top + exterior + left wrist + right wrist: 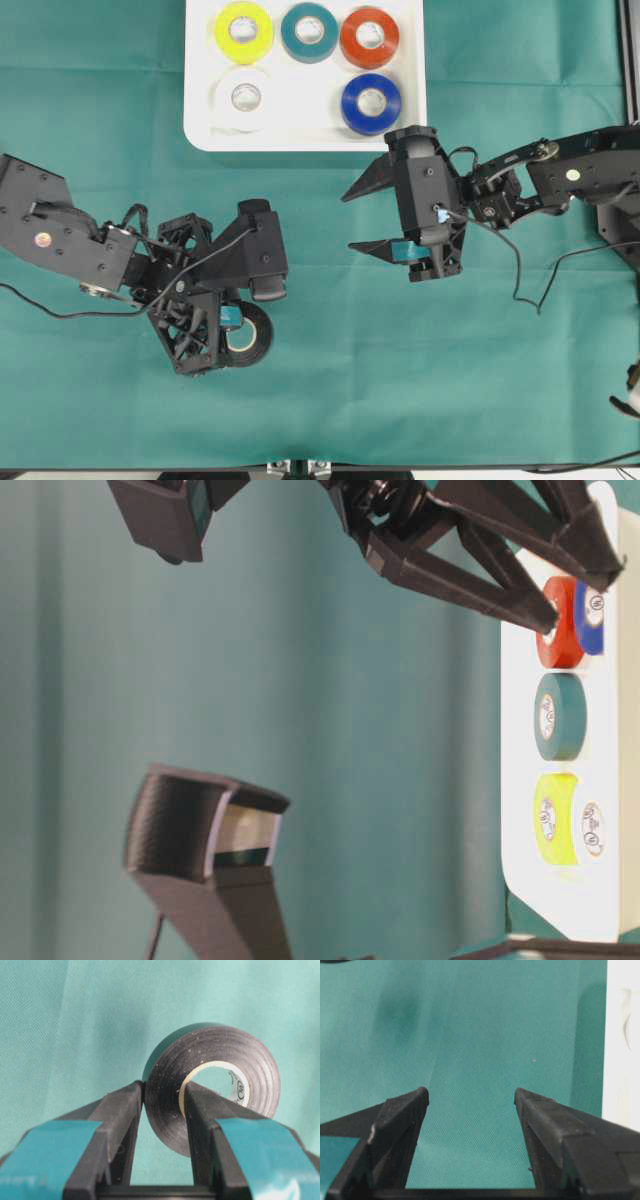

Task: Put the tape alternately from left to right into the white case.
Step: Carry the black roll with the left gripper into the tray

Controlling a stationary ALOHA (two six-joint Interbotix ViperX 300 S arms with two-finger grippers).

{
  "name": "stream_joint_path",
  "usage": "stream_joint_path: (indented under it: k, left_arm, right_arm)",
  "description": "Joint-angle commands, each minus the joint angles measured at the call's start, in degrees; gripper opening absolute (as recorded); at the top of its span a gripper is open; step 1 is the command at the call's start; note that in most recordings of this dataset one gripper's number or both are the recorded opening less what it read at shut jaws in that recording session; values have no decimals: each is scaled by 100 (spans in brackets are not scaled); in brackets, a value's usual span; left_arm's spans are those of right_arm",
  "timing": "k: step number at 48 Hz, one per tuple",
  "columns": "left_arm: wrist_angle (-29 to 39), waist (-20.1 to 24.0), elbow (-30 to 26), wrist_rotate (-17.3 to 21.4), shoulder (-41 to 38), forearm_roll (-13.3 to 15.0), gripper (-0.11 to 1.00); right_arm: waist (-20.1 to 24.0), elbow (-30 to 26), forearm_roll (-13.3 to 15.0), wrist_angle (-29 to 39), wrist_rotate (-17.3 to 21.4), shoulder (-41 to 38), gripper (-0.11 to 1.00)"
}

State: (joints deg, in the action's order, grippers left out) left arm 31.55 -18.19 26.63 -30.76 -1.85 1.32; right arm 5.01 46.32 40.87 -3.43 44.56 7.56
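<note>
Overhead exterior view: left gripper lay low on the left of the worktop, arm reaching in from the left edge, wrist rolled so the jaws pointed toward the lower middle. Jaws were closed on the black roll, which was held roughly flat between them. Left wrist view confirmed the grip: one finger pressed the outer face of the black roll, the other passed through the pale core, so the wall of the roll was pinched. Green cloth showed behind the roll.

Right gripper hung on the right side, arm coming in from the right edge, jaws pointing left. Jaws stood wide apart and held nothing; right wrist view showed only green cloth between the two fingers, with the edge of the white case off to the right of them.

White case sat at the top middle, just above the right jaws and well apart from the left jaws. In it: yellow roll, teal roll and red-orange roll in the far row, white roll and blue roll in the near row, all flat.
</note>
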Motion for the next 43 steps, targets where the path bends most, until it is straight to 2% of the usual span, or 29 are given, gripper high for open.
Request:
stream_joint_path:
  k: [1, 10, 15, 25, 33, 43]
  left_arm:
    - [-9, 18, -88, 26, 176, -18, -5]
    - [-9, 167, -53, 62, 193, -26, -5]
    - [-9, 422, 44, 220, 237, -35, -5]
    - [-9, 1046, 105, 1090, 343, -35, -5]
    - [-114, 1758, 70, 1942, 308, -26, -5]
    - [-545, 2355, -26, 2522, 220, -26, -5]
  right_arm:
    - [18, -44, 9, -44, 0, 123, 74]
    - [26, -44, 9, -44, 0, 123, 74]
    - [26, -44, 9, -44, -9, 123, 74]
    - [26, -44, 9, -53, -9, 123, 74]
    - [26, -44, 9, -53, -9, 123, 74]
    - [26, -35, 9, -53, -9, 123, 74]
